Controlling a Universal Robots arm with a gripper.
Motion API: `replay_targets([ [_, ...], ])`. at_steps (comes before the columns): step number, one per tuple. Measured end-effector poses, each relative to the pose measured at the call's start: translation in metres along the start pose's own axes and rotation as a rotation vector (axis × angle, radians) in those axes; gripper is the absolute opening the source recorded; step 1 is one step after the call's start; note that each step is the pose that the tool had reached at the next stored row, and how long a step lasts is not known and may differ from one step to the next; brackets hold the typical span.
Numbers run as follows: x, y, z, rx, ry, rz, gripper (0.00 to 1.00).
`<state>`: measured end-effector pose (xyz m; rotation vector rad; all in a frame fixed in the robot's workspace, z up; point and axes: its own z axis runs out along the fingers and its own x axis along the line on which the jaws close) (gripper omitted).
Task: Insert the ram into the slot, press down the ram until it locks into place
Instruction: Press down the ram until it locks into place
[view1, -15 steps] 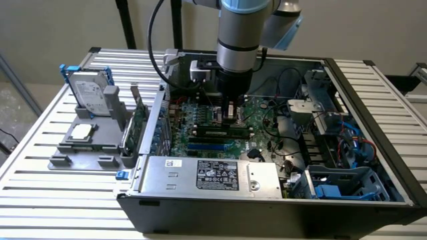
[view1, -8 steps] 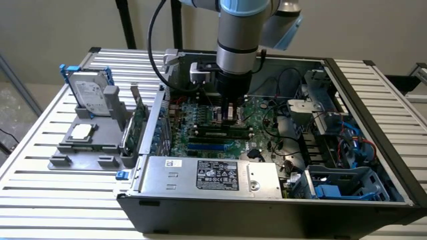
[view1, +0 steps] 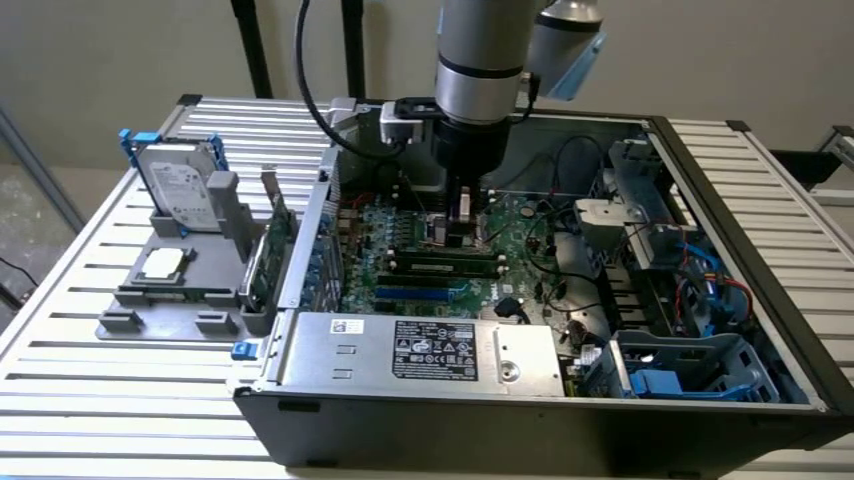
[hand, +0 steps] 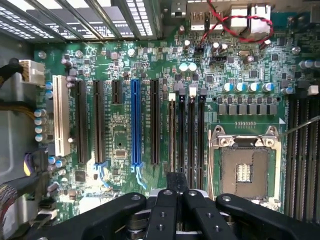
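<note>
The gripper (view1: 462, 222) hangs low inside the open computer case (view1: 747, 300), its fingers drawn together with nothing between them, tips just above the motherboard (view1: 400, 290). Directly below and just in front of it, toward the power supply (view1: 414, 350), the ram (view1: 441, 266) lies seated lengthwise in one of the memory slots, a thin green stick with dark chips along it; the fingertips stand near its upper edge, and whether they touch it cannot be told. In the wrist view the closed gripper (hand: 176, 181) sits right over the near end of the memory slots (hand: 186, 135), a bank of narrow dark channels, with the ram (hand: 172, 132) edge-on in the one the fingers point along. Beside these slots, on one side of the gripper, is the bare processor socket (hand: 246, 165); on the other side run the long expansion slots, one of them blue (hand: 134, 125). Well away from the gripper, outside the case at the exterior view's left, a grey fixture (view1: 174, 290) holds a hard drive (view1: 180, 190) upright and a green expansion card (view1: 280, 255).
</note>
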<state>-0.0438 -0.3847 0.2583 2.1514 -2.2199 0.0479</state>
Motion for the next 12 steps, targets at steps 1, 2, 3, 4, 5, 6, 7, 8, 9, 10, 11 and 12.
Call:
replay_targets([
  [1,0.0002,-0.0001,-0.0038,-0.0001,0.0001,0.000,0.11],
  [2,0.0004,-0.0001,-0.0067,-0.0002,0.0000,0.000,0.11],
  [3,0.0004,-0.0001,-0.0076,-0.0004,0.0002,0.000,0.11],
  [4,0.0004,-0.0001,-0.0075,-0.0002,-0.0001,0.000,0.11],
  [5,0.0004,-0.0001,-0.0076,-0.0002,0.0000,0.000,0.11],
  [6,0.0004,-0.0001,-0.0076,-0.0002,0.0000,0.000,0.11],
  [7,0.0004,-0.0001,-0.0075,-0.0002,-0.0001,0.000,0.11],
  [8,0.0004,-0.0001,-0.0076,-0.0002,-0.0001,0.000,0.11],
  [9,0.0004,-0.0001,-0.0076,-0.0002,0.0000,0.000,0.11],
  [10,0.0004,-0.0001,-0.0076,-0.0002,0.0000,0.000,0.11],
  [11,0.0004,-0.0001,-0.0076,-0.0003,0.0000,0.000,0.11],
  [12,0.0004,-0.0001,-0.0076,-0.0003,0.0000,0.000,0.11],
])
